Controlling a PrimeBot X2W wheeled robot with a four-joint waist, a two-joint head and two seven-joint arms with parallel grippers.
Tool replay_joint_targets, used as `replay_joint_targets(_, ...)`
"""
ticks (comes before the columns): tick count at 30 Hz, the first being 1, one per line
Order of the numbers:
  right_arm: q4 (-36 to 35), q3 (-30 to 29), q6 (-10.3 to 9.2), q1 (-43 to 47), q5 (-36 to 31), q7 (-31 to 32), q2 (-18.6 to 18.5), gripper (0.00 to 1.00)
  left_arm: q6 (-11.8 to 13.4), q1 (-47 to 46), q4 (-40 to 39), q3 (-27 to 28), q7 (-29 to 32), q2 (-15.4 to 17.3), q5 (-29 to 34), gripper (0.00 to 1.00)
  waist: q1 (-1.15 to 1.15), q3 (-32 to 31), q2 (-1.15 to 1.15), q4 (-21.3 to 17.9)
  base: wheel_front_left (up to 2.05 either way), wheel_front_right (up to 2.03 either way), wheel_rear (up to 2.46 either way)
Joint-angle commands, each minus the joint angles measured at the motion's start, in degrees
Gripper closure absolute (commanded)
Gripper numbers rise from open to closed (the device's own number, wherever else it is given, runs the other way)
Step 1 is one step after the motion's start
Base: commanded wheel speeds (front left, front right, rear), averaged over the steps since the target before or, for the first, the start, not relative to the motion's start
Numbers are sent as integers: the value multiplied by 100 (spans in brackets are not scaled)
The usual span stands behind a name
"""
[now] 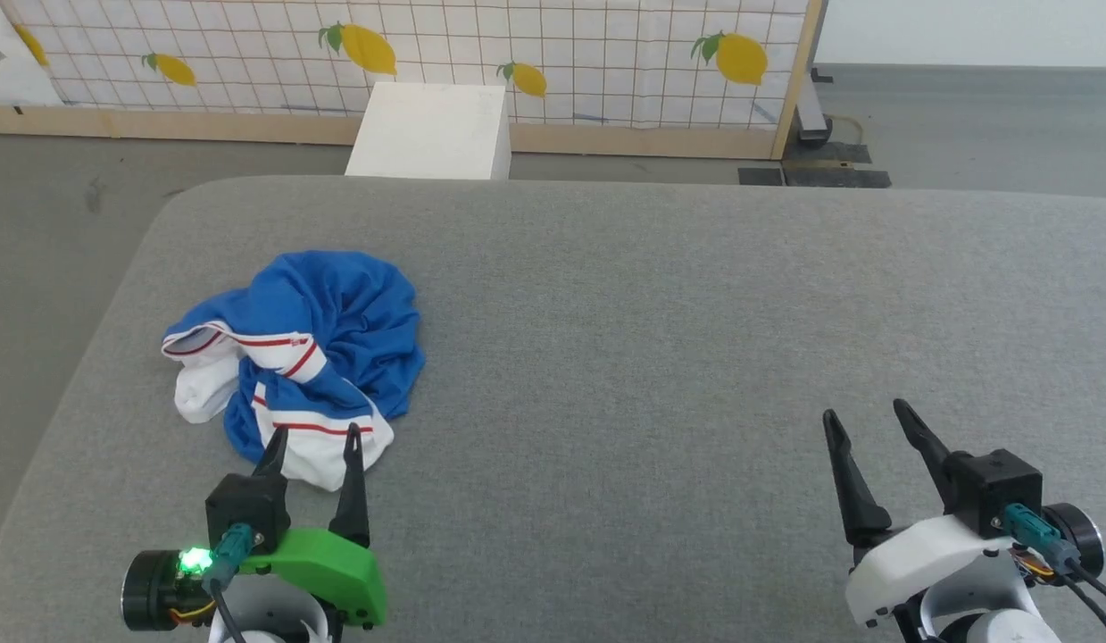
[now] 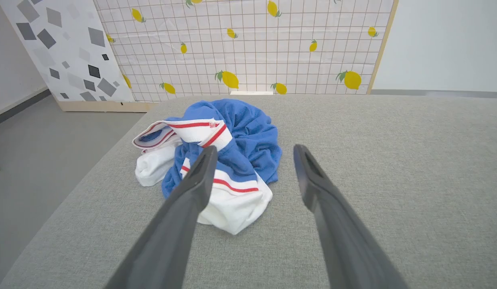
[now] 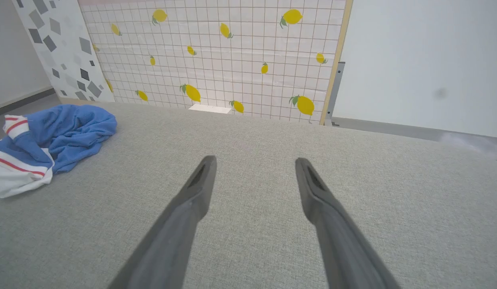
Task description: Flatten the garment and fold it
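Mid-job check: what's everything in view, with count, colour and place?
garment: one, blue, white and red, crumpled on table's left
table: one, grey fabric, beneath it
box: one, white, on floor beyond table's far edge
lemon panel: one, white grid, yellow lemons, behind box
patterned panel: one, white with grey shapes, left of lemon panel
left claw: one, dark, open, at garment's near edge
right claw: one, dark, open, over bare table, right
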Motion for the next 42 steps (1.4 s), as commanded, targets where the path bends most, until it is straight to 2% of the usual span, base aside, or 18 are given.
replay_joint_targets(1, 48, -8, -1, -7, 83, -65, 1, 0, -13, -22, 31, 7, -56, -3, -77, 0, 0, -2, 0, 29, 0, 0, 0)
replay_joint_targets(42, 784, 73, -4, -49, 761, -550, 2, 0, -9, 73, 290, 68, -538, -13, -572, 0, 0, -47, 0, 1337, 0, 0, 0)
